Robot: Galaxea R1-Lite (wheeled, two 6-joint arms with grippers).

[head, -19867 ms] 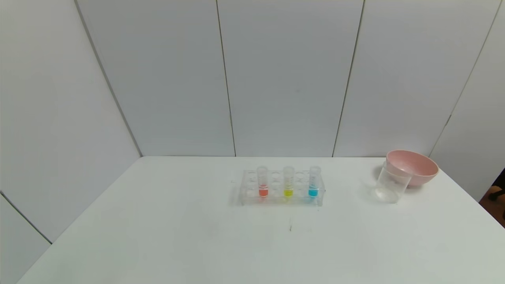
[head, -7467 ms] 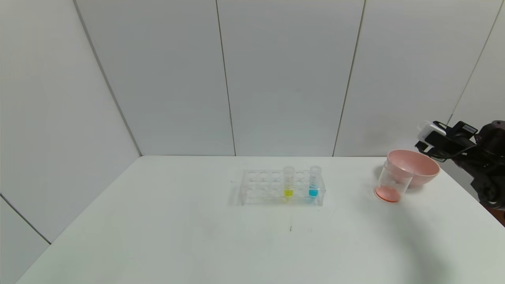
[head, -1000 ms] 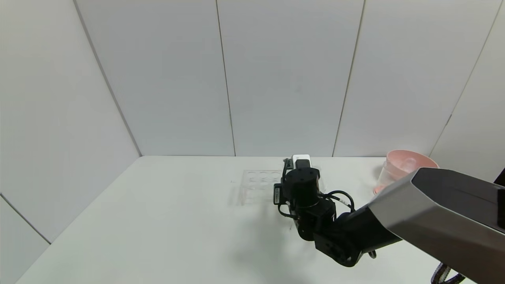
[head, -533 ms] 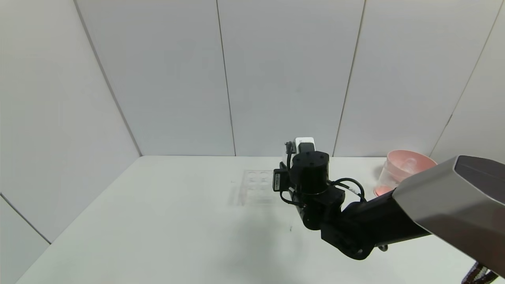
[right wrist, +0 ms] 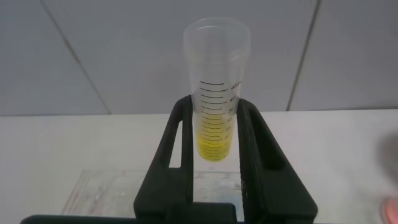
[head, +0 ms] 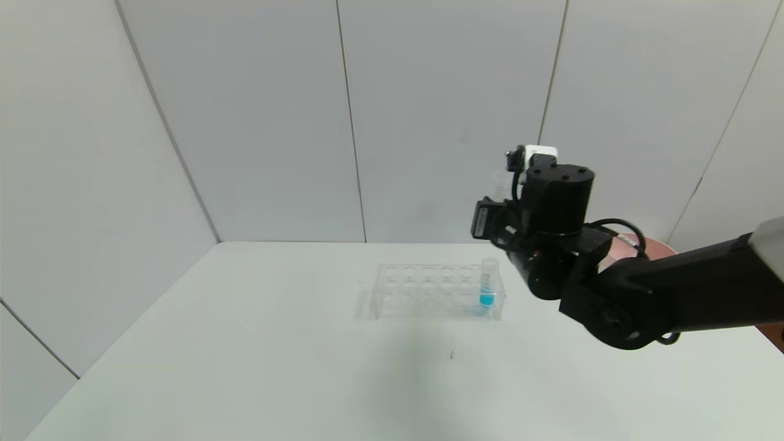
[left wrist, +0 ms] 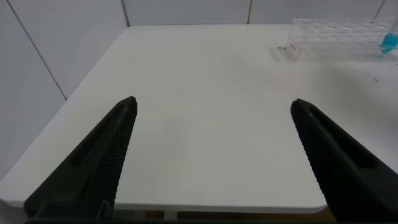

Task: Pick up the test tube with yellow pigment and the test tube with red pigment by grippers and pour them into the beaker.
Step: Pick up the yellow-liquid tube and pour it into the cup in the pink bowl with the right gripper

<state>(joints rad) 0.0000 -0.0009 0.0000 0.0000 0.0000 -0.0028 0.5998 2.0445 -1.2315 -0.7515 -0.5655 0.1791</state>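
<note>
My right gripper is shut on the test tube with yellow pigment and holds it upright, high above the right end of the clear rack. In the right wrist view the tube stands between the two black fingers, with yellow liquid at its bottom. In the head view the tube shows only faintly beside the wrist. The beaker and the red-pigment tube are hidden behind the right arm. My left gripper is open and empty over the table's near left part, outside the head view.
A blue-bottomed tube stands alone at the rack's right end and also shows in the left wrist view. The pink bowl peeks out behind the right arm at the back right. White wall panels close the back.
My right gripper has risen up and to the right, lifting the yellow tube out of the rack. The rack now holds only the blue tube.
</note>
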